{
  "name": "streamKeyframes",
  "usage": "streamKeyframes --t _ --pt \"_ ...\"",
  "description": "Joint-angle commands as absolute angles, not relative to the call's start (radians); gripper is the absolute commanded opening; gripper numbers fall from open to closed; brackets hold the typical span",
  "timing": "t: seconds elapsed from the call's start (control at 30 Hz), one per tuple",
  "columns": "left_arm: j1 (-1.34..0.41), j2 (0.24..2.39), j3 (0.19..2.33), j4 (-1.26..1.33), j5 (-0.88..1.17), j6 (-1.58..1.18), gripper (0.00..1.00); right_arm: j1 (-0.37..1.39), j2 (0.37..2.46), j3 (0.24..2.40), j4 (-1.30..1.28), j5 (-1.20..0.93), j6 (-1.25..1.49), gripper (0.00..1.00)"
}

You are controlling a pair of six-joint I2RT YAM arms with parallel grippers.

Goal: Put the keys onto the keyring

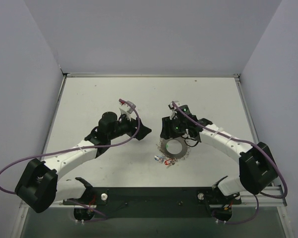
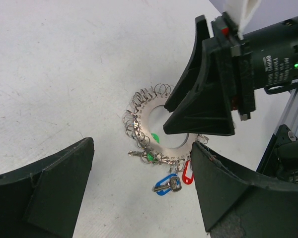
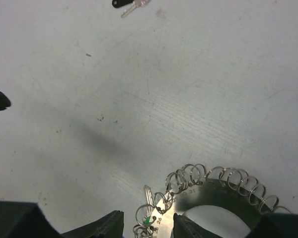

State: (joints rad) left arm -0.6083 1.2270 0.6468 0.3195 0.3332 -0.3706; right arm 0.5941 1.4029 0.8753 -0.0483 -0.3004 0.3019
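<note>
White table, grey walls on three sides. Left arm comes from the near-left corner to mid-table with its elbow bent. The left gripper points right toward the ring, fingers spread wide and holding nothing.

Right arm comes from the near-right corner with its wrist tipped down. The right gripper is over the far side of the ring, tips at the edge of the hole. Its jaws are partly spread, with a gap between the tips. In the right wrist view the ring's band sits in that gap; can't tell if the tips touch it.

White print on the right wrist's black housing is too blurred to read; a green light glows beside it.

Keyring: flat silvery band with an open centre and small wire loops round the rim, lying flat just right of table centre. The numerals stamped on the band are mostly too small to read.

Keys are bunched at the ring's near-left rim, touching the loops: a green head, a red head and a blue one beside a small silver blade. A dark-headed key lies loose on the table, well apart from the ring.
</note>
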Motion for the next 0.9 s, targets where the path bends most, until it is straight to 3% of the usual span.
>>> streamKeyframes --t 0.0,0.87 --pt "-0.612 1.21 0.649 0.364 0.347 -0.353 0.88 0.588 1.474 0.876 -0.094 -0.285 0.317 0.45" --pt "-0.612 1.212 0.635 0.373 0.336 -0.347 0.88 0.591 1.651 0.89 -0.035 -0.382 0.36 0.23"
